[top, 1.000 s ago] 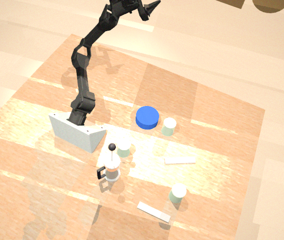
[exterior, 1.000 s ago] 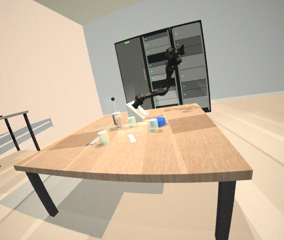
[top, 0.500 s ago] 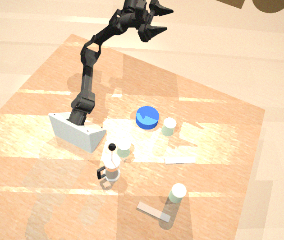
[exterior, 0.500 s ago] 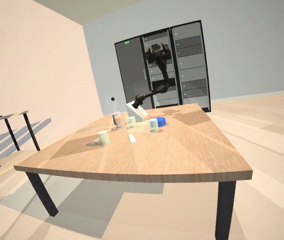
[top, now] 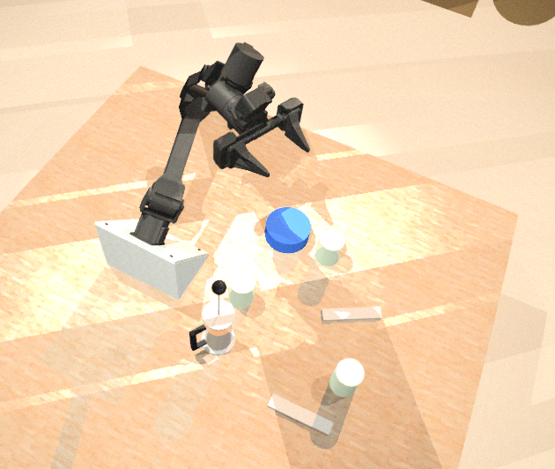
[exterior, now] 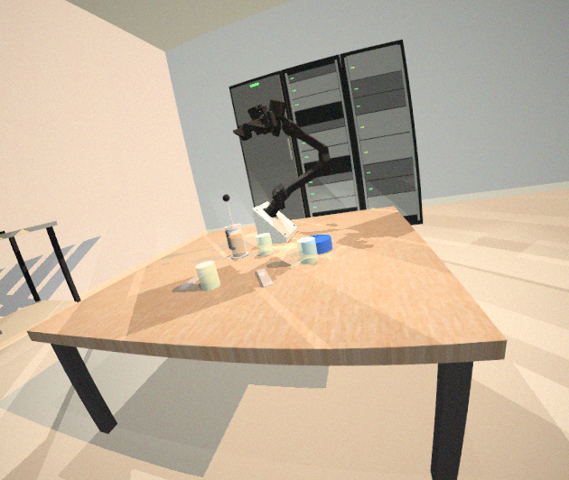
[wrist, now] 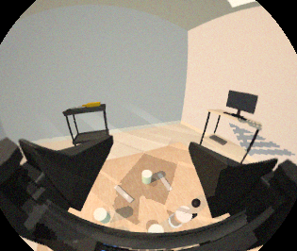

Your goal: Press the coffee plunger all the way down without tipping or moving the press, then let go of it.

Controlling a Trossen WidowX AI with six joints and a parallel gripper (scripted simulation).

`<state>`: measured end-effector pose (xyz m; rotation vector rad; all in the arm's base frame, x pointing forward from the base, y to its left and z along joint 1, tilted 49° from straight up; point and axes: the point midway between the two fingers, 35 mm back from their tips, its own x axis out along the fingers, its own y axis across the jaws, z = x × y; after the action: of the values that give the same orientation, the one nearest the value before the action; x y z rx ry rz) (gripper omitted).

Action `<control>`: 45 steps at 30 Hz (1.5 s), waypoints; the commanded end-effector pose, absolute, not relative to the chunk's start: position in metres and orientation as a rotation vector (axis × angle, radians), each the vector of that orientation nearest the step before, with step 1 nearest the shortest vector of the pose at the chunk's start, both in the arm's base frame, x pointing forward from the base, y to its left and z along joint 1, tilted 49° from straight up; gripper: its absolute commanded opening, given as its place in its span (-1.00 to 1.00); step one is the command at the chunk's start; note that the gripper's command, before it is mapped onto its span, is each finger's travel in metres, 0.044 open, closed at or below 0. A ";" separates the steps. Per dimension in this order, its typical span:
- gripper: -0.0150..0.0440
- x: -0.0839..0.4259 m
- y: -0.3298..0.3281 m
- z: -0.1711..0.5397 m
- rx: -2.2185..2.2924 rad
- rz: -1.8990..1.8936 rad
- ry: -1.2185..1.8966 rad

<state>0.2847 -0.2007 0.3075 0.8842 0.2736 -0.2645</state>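
Observation:
The coffee press [top: 218, 338] [exterior: 237, 244] [wrist: 183, 215] stands upright on the table, a clear jar with a white lid and a black handle. Its plunger knob [top: 218, 287] [exterior: 226, 198] [wrist: 196, 203] is a black ball at the top of a thin rod, standing well above the lid. My gripper [top: 289, 162] [wrist: 152, 142] is open and empty. It hangs high above the table, away from the press; in the wrist view the knob shows low, near the right finger. In the exterior view the gripper [exterior: 237, 133] is small and seen from the side.
A pale green cup [top: 241, 294] [exterior: 264, 244] stands close beside the press. A blue cylinder [top: 287, 230] [exterior: 323, 244] and a second cup [top: 327, 252] [exterior: 307, 251] stand farther off. A third cup [top: 345, 379] [exterior: 208, 275] [wrist: 146, 176] and two flat bars [top: 351, 314] [top: 300, 414] are also on the table.

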 end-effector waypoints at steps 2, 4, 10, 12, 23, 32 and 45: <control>1.00 0.273 -0.215 0.234 0.852 -0.245 0.452; 1.00 0.263 -0.217 0.201 0.843 -0.217 0.527; 1.00 0.223 -0.202 0.111 0.859 -0.054 0.677; 1.00 0.214 -0.196 0.097 0.870 -0.013 0.685; 1.00 0.208 -0.159 0.066 0.870 0.000 0.683; 1.00 0.210 -0.148 0.055 0.869 0.000 0.684; 1.00 0.227 -0.143 0.043 0.868 0.000 0.684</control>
<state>0.2251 -0.1446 0.0469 0.8611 0.6786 0.0034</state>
